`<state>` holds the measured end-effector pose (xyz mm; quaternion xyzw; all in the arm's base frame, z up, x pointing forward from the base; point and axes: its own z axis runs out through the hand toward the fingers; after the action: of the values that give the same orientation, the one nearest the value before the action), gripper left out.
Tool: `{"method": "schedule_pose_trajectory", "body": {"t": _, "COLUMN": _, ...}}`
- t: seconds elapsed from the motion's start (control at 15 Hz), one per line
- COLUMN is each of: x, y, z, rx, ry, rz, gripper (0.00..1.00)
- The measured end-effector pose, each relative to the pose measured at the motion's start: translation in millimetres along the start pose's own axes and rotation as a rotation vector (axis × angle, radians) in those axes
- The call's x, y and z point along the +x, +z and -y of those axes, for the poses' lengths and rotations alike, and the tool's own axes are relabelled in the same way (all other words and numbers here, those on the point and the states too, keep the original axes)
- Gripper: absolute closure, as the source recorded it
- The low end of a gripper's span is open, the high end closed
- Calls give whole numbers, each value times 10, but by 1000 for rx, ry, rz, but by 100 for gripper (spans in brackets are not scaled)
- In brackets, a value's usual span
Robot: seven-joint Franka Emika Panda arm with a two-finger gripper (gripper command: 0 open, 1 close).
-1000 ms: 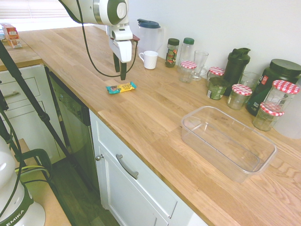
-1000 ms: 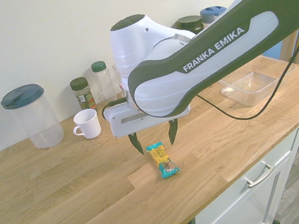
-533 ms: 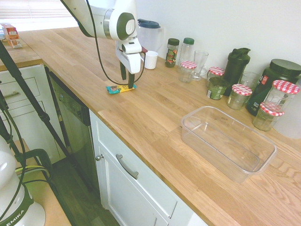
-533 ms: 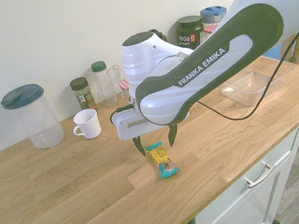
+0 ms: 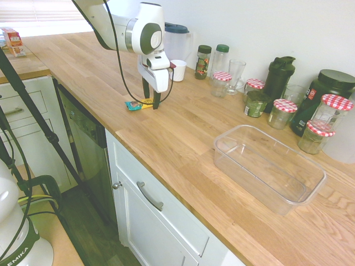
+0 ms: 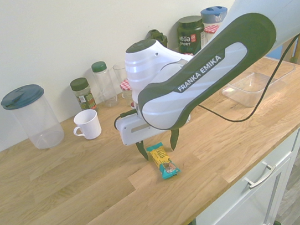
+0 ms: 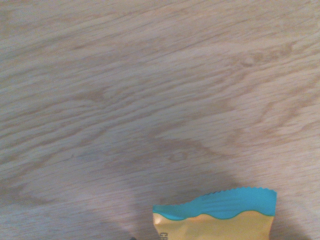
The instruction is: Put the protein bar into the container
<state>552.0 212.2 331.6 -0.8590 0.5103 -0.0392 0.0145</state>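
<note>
The protein bar [image 5: 138, 103] [image 6: 163, 160] lies flat on the wooden counter, yellow-orange in the middle with teal ends. My gripper [image 5: 151, 100] [image 6: 158, 147] is open and low over the counter. Its two dark fingers stand on either side of the bar's end nearer the wall, not closed on it. In the wrist view one teal, crimped end of the bar [image 7: 215, 217] shows close up. The container [image 5: 269, 166] [image 6: 250, 87], a clear rectangular tub with nothing in it, sits on the same counter well away from the bar.
A white mug [image 5: 177, 66] [image 6: 87, 124] and a clear pitcher with a blue lid [image 5: 176, 39] [image 6: 32, 117] stand by the wall behind the gripper. Spice jars [image 5: 203, 61], glasses, checked-lid jars [image 5: 284, 112] and dark bottles line the wall. The counter's front edge lies just beyond the bar.
The gripper has come down and shifted over the bar, from above and behind it to fingers straddling its end. The fingers stay open and the bar has not moved.
</note>
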Motion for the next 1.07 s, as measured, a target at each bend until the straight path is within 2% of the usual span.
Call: {"method": "schedule_pose_trajectory", "body": {"t": 1.07, "x": -7, "y": 6, "z": 1, "rx": 4, "ry": -19, "rz": 21, "gripper": 100}}
